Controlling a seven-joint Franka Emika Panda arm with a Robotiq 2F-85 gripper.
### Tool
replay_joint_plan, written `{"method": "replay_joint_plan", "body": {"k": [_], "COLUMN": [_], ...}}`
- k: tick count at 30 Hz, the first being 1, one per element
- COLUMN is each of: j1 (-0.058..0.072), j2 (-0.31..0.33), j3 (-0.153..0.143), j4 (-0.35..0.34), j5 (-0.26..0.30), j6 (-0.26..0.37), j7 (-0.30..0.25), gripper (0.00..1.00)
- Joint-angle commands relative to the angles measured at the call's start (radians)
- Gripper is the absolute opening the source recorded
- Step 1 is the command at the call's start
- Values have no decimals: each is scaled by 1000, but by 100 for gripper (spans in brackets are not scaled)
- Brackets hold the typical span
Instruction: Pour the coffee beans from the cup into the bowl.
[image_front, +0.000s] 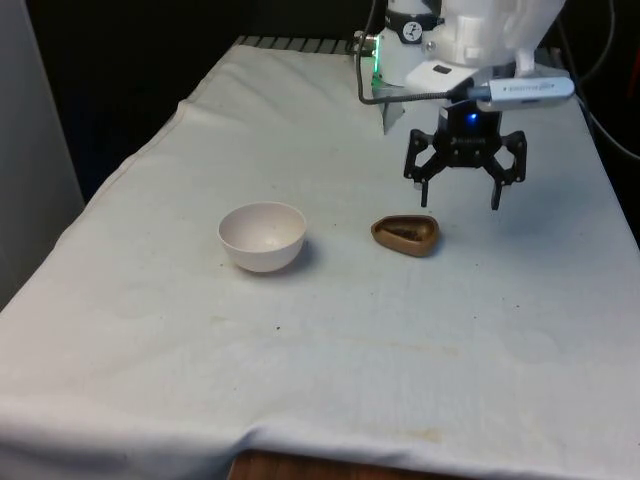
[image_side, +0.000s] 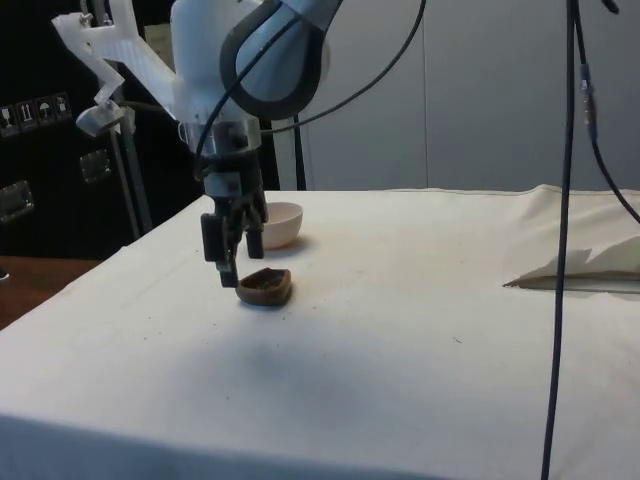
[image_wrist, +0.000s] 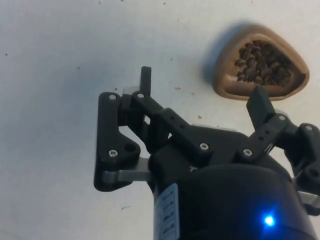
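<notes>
- Brown cup (image_front: 405, 235) holding coffee beans (image_wrist: 261, 62) stands upright mid-surface, nearer the far edge.
- White bowl (image_front: 262, 236) well apart, toward the front view's left.
- Tool (image_front: 459, 200) hovers just beside the cup, fingers spread, holding nothing.

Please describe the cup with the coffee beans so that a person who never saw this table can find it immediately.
On the white cloth stand two low vessels, with the open tool hanging above, apart from both. The cup is the one nearer the tool, towards the front view's right of the bowl. Unlike the round, pale, empty bowl, it is brown, a rounded triangle, with dark beans inside.
</notes>
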Motion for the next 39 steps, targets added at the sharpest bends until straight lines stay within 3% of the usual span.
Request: {"method": "replay_joint_plan", "body": {"k": [1, 6, 7, 8, 13, 14, 15, 20, 21, 23, 30, 31, 32, 39], "j1": [4, 8, 0, 8, 11, 1, 11, 9, 1, 10, 13, 1, 13, 9], "j2": [8, 24, 19, 27, 47, 46, 52, 72, 70, 74, 66, 74, 65, 62], "j3": [-4, -5, 2, -6, -8, 3, -8, -8, 1, -11, -15, 0, -14, -16], "j4": [0, 2, 0, 2, -1, 0, -1, -2, 0, -6, -18, -6, -20, -28], "j5": [-3, -8, 0, -10, -22, -12, -25, -34, -24, -36, -49, -35, -53, -76], "j6": [13, 31, 21, 38, 81, 67, 88, 122, 107, 134, 136, 122, 136, 133], "j7": [12, 35, 23, 39, 58, 45, 60, 69, 58, 70, 79, 64, 83, 102], "gripper": [100, 100, 100, 100, 100, 100, 100, 100, 100, 100, 100, 100, 100, 100]}}
